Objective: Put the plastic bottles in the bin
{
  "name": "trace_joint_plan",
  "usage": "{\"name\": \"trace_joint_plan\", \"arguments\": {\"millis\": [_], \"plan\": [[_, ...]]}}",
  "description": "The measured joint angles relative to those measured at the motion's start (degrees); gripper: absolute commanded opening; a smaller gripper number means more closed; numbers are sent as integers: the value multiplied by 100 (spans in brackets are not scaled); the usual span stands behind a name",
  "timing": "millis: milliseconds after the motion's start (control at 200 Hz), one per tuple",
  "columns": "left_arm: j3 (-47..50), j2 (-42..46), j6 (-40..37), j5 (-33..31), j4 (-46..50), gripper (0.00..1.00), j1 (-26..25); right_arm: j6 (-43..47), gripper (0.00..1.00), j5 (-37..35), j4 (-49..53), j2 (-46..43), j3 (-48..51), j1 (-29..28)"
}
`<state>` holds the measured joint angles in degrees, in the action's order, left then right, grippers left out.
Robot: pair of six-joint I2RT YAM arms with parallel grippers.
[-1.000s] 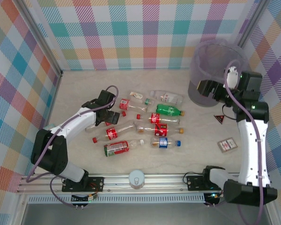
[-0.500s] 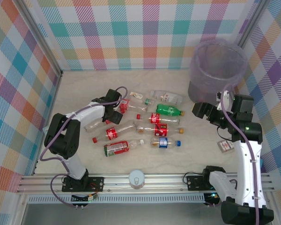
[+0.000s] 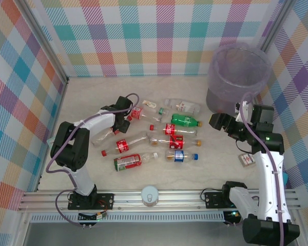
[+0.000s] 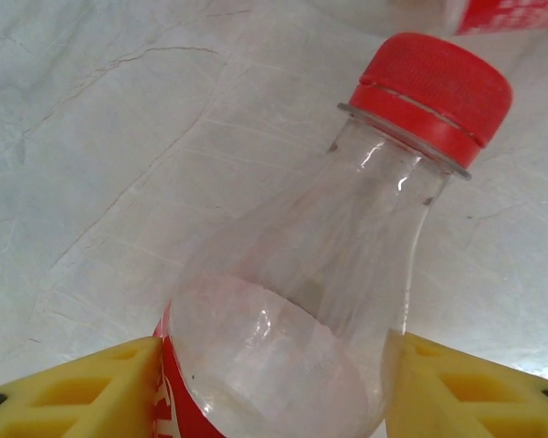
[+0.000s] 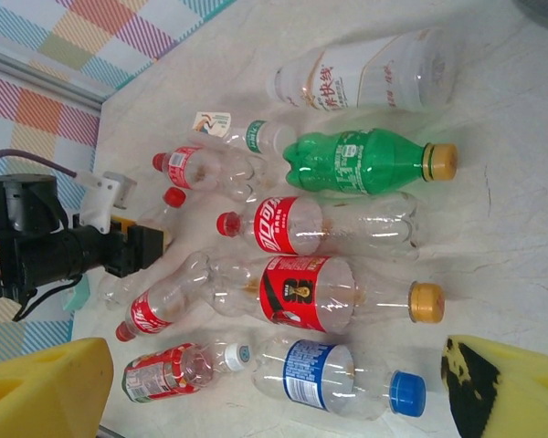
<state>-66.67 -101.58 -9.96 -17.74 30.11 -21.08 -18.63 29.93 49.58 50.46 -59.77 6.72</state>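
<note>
Around a red-capped bottle [image 4: 292, 301], left fingers [image 4: 82, 392] have closed

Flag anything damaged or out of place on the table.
The red-labelled clear plastic bottle at the cluster's near-left corner looks crumpled. A small printed card lies off to the right, not a bottle.

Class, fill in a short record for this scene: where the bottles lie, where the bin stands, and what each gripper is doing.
bottles: lying in a cluster on the table, a green bottle among them
bin: upright at the far right, apart from the cluster
left gripper: fingers against both sides of a red-capped bottle lying on the table
right gripper: open, holding nothing, near the bin
</note>
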Motion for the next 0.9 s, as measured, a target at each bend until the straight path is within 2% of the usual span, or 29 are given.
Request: {"name": "trace_joint_plan", "arguments": {"millis": [240, 445, 575, 685, 785, 900], "plan": [[-79, 111, 26, -146, 125, 49, 103, -7, 93, 33, -44, -4, 225, 0], [-393, 911, 374, -520, 487, 47, 103, -146, 92, 396, -354, -37, 330, -199], [-680, 1722, 802, -579, 627, 45, 103, -221, 92, 577, -809, 26, 415, -979], [-817, 2417, 1305, -323, 645, 43, 107, -219, 92, 772, -1443, 269, 417, -1875], [-826, 2883, 1919, 197, 643, 43, 114, -216, 92, 863, -2098, 592, 422, -2520], [-647, 3211, 2726, 1163, 444, 43, 114, -256, 93, 850, -2813, 1117, 422, -3119]]}}
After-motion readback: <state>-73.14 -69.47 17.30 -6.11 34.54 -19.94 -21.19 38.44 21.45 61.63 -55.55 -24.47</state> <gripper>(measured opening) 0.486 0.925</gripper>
